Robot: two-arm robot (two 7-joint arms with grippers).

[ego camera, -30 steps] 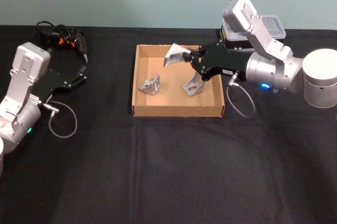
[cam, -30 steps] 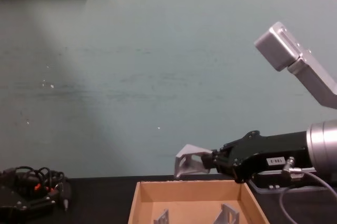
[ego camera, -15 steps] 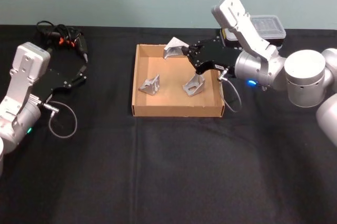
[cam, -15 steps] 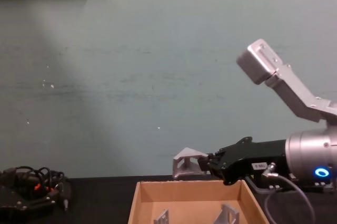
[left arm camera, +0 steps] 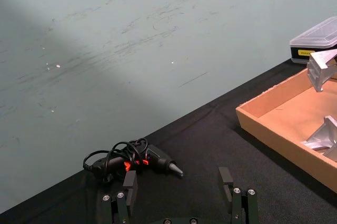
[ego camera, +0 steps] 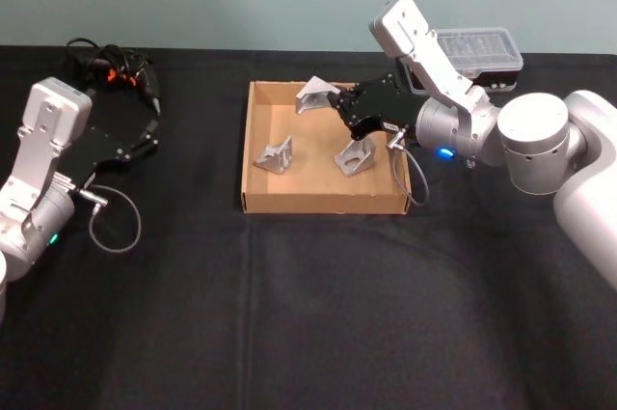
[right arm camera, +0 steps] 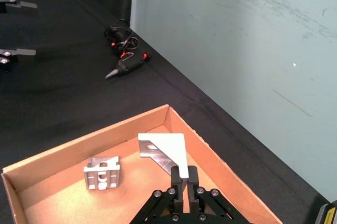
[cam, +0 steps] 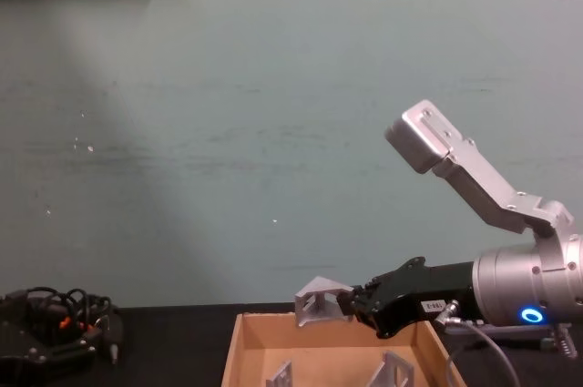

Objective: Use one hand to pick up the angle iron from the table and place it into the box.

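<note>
Teal wall behind; matte black counter in front. Tan box sits mid-counter, low walls, open top.

Right gripper reaches in from the robot's right, above the far part of the box. Jaws clenched on an angle iron, gripping one flange; the piece hangs in the air over the box's far wall, clear of the floor of the box. Chest view: angle iron is just above the far rim, tilted, held at the gripper tip. Right wrist view: bracket pinched between the fingertips, box floor below it.

Two more angle irons already lie in the box: one left of centre, one toward the right wall, apart from each other.

Left gripper is parked at the counter's left side, jaws released, holding nothing; a black power tool with cable lies beyond it near the wall. Black case with clear lid stands behind the right arm, at the far right of the counter.
</note>
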